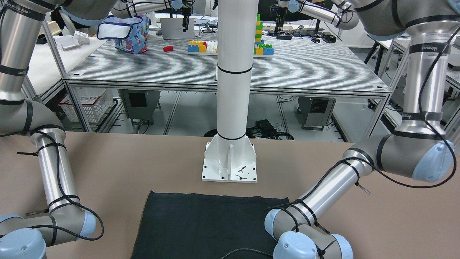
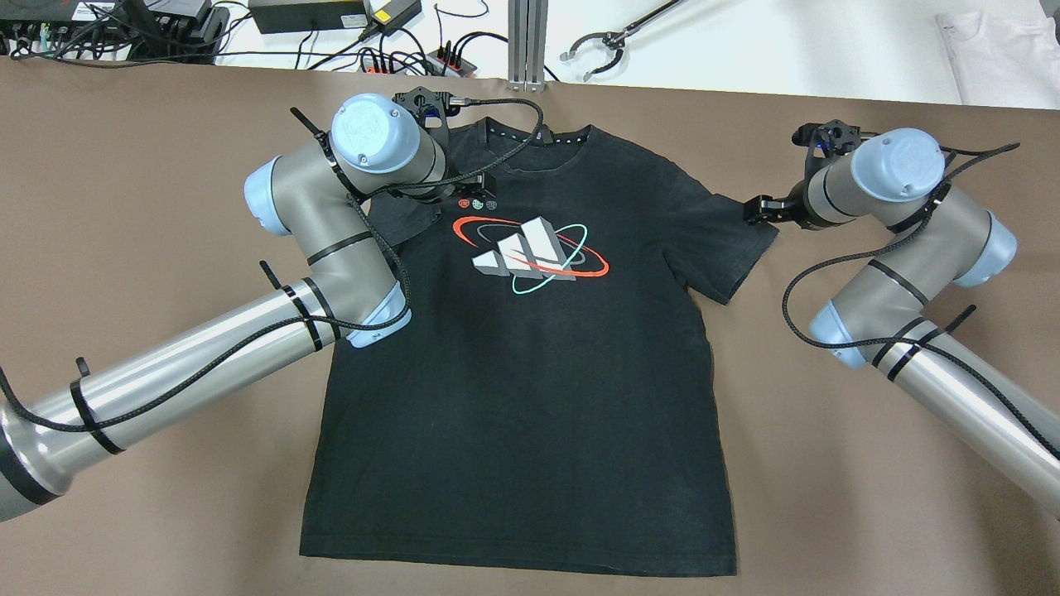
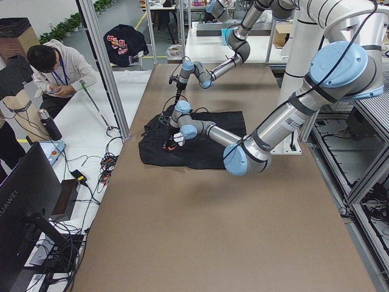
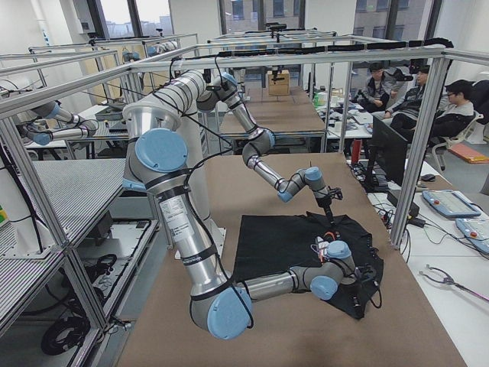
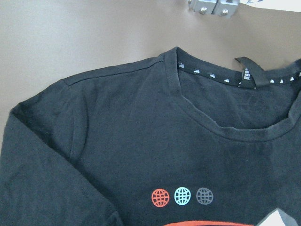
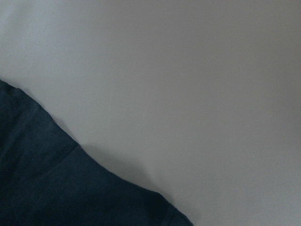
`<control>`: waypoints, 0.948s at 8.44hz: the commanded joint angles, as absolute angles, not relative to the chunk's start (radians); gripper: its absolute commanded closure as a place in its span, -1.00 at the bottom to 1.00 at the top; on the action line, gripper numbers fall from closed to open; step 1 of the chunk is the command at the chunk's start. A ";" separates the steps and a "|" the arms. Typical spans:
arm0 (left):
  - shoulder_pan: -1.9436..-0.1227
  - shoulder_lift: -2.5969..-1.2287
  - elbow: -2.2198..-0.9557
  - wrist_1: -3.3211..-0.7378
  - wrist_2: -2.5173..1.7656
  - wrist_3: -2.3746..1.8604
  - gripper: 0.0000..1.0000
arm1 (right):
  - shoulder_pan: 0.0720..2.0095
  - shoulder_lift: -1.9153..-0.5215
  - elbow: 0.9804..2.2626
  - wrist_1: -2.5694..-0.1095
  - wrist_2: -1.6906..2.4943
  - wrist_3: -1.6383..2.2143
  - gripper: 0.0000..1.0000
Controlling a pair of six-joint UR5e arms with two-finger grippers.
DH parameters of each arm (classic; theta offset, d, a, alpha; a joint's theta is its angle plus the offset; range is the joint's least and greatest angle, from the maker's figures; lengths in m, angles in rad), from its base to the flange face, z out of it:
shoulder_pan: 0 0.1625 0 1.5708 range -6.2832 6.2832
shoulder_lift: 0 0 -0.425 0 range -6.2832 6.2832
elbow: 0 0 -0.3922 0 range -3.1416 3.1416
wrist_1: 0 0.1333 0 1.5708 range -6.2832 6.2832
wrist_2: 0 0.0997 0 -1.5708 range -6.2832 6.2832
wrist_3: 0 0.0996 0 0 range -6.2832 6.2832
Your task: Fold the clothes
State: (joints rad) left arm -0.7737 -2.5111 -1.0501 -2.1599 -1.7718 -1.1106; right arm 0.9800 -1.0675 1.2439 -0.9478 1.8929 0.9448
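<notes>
1. The shirt [image 2: 522, 372] is a black tee lying spread out, front up, on the worktop [image 2: 166, 165]. Its collar [image 5: 188, 101] is under the left jaws, and its right sleeve [image 2: 720, 240] reaches out to just beside the right jaws.
2. I judge it to be light, limp knit with no stiffness. It will sag from any pinch and drag across the worktop, and it will crease wherever it bunches. It is neither fragile nor slippery, though a shallow pinch could catch only the top layer or slide off.
3. I would take hold at the seamed edges, where the cloth is doubled and a pinch has something to bite. For the left jaws that is the shoulder seam [image 5: 94, 75] directly below them. For the right jaws it is the sleeve hem [image 6: 47, 179], which sits at their near side.
4. The left jaws hang over the collar and shoulder. My wrist view shows only cloth, and from overhead the left arm [image 2: 331, 223] hides them, so I cannot tell whether they are wide or narrow.
5. The right jaws sit at the sleeve's outer edge, low to the worktop, at the end of the right arm [image 2: 894, 207]. No view shows the gap between them, so I cannot tell their state either, nor whether they are touching the cloth.
</notes>
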 commanded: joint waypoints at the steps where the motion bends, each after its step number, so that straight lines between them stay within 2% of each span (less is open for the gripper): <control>1: -0.773 -2.510 -1.051 -2.160 -1.767 -1.111 -1.00 | 0.966 -1.065 1.174 -0.854 1.893 0.971 -0.78; 3: -0.772 -2.508 -1.049 -2.160 -1.764 -1.109 -1.00 | 0.965 -1.065 1.137 -0.813 1.891 0.971 -0.72; 5: -0.772 -2.508 -1.049 -2.160 -1.764 -1.109 -1.00 | 0.965 -1.066 1.137 -0.811 1.887 0.963 -0.38; 7: -0.772 -2.508 -1.049 -2.160 -1.764 -1.108 -1.00 | 0.965 -1.066 1.137 -0.811 1.885 0.963 0.05; 8: -0.772 -2.508 -1.049 -2.160 -1.764 -1.108 -1.00 | 0.965 -1.065 1.138 -0.811 1.881 0.963 0.15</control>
State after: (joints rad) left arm -0.7716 -2.5081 -1.0493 -2.1598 -1.7641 -1.1079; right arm 0.9649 -1.0659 1.1372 -0.8120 1.8856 0.9638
